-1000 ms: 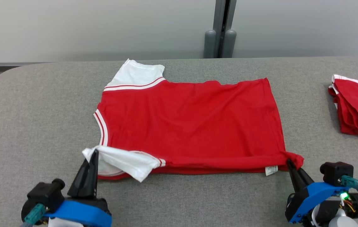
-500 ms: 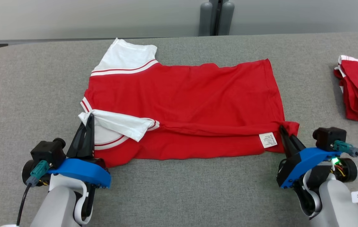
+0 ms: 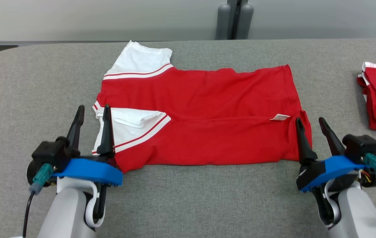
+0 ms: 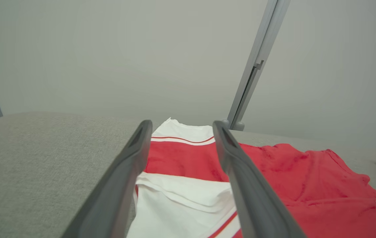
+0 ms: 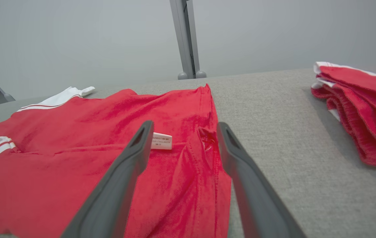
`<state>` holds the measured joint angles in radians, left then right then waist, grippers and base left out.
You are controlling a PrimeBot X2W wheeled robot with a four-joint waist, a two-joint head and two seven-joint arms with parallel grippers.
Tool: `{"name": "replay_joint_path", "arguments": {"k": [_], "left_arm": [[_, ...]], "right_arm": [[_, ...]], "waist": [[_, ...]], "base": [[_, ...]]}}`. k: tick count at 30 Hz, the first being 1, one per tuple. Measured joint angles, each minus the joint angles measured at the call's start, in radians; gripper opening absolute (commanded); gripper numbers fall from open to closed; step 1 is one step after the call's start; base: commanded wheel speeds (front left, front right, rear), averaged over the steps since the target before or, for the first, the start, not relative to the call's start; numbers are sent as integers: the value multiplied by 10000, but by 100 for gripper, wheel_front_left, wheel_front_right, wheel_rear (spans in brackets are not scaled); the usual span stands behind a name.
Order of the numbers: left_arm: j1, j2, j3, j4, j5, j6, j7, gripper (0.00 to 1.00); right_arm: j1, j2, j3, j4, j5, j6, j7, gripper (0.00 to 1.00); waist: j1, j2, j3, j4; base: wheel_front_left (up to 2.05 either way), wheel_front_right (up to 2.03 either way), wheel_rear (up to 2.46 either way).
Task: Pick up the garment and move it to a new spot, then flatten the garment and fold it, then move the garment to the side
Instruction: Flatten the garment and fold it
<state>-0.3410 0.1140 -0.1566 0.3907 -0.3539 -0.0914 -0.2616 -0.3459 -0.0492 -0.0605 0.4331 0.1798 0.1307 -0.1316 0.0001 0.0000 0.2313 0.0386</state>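
Lying mid-table on the grey table [image 3: 188, 198], the red garment [image 3: 201, 96] has white, red-striped sleeves. Its near edge is folded over the body, with a white label [image 3: 279, 117] showing. The left gripper [image 3: 94, 107] and right gripper [image 3: 309, 119] stand spread and empty at its near corners.

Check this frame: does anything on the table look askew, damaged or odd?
Minor only. On the red garment, the white care label sticks out along the fold edge, and the corner beside it is puckered. Nothing looks damaged.
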Motion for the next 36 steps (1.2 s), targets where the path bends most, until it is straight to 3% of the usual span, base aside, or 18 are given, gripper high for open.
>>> {"name": "replay_joint_path", "arguments": {"k": [8,18,26,28,29,36], "left_arm": [[1574,-36,637,-146,-151,-65,4,100],[2167,-173,1091,593,-1678,31,2173,100],[1901,-251,1133,759,-2307,-69,2560,100],[1825,-272,1080,777,-2360,-113,2518,21],[1771,-276,1043,780,-2360,-125,2474,0],[1558,-313,794,593,-2339,-201,1956,0]], "right_arm": [[1058,0,-153,-945,-499,0,-240,100],[1708,0,-111,-1605,-752,0,251,100],[1625,0,-165,-1536,-851,0,637,100],[1579,0,-205,-1327,-819,0,740,100],[1528,0,-215,-1174,-786,0,809,100],[948,-2,-242,128,-395,0,1093,100]], "waist": [[0,0,-436,40],[-1,0,-383,-62],[-2,0,-41,-203],[-1,0,8,-206],[-1,0,30,-202],[-1,0,96,-4]], "base": [[0,0,0],[0,0,0],[0,0,0],[0,0,0],[0,0,0],[0,0,0]]}}
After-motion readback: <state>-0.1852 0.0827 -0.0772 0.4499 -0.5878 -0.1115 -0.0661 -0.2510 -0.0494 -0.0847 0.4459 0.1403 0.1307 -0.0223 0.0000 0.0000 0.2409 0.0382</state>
